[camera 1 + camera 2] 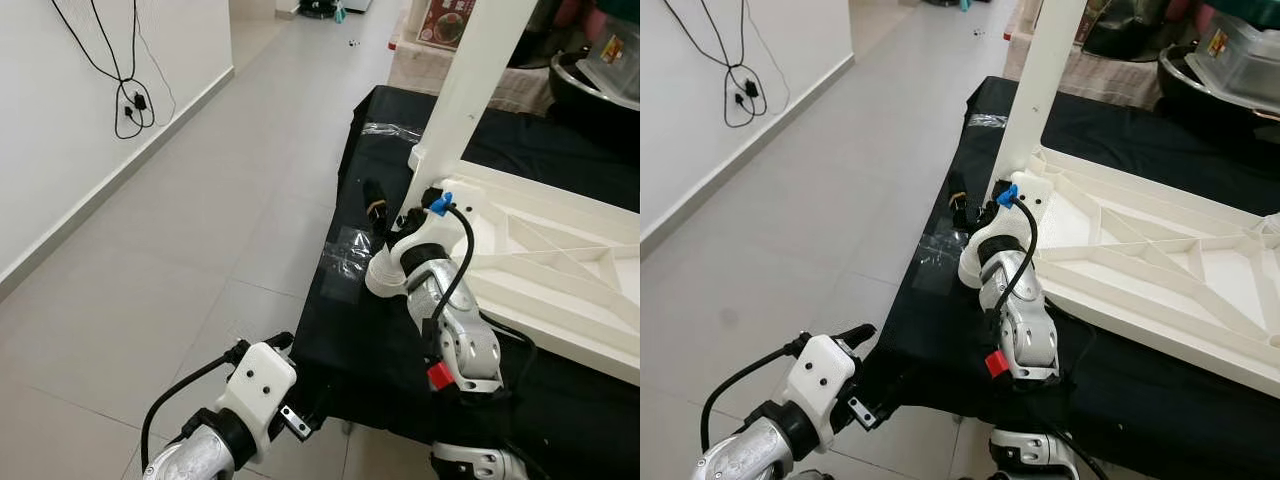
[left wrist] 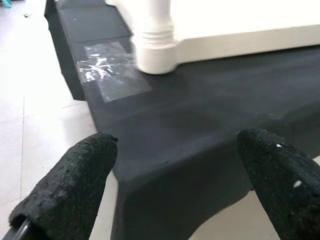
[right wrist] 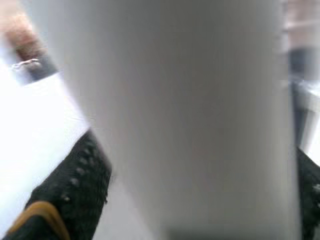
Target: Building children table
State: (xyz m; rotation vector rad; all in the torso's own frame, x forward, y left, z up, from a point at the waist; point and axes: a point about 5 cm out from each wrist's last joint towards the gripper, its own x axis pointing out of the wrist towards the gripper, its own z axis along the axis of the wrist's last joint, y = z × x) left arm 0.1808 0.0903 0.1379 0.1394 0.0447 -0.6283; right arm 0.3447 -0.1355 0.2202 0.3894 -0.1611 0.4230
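My right gripper (image 3: 200,175) is open around the white table leg (image 1: 478,75): in the right wrist view the smooth round post sits loose between my two black, pebbled fingers (image 3: 82,187). The leg stands upright at the near left corner of the upturned table top (image 1: 1160,255), a white moulded panel whose underside shows raised ribs crossing in diagonals. That panel lies flat on a black cloth-covered platform (image 1: 370,340), with the leg's corner close to the platform's left edge. A patch of clear, crinkled tape (image 1: 345,255) sticks to the cloth just beside that corner, and another (image 1: 390,130) lies further along the same edge.

My left gripper (image 2: 185,185) hangs spread wide, holding nothing, off the platform's near left corner over the pale tiled floor (image 1: 200,230); its fingers (image 2: 75,180) are coarse and black.

Beyond the platform's far right corner sits a dark round bowl (image 1: 1210,85) with a clear plastic lidded box (image 1: 1240,50) resting in it; I cannot tell what the box holds.

A black cable (image 1: 125,75) dangles against the white wall.
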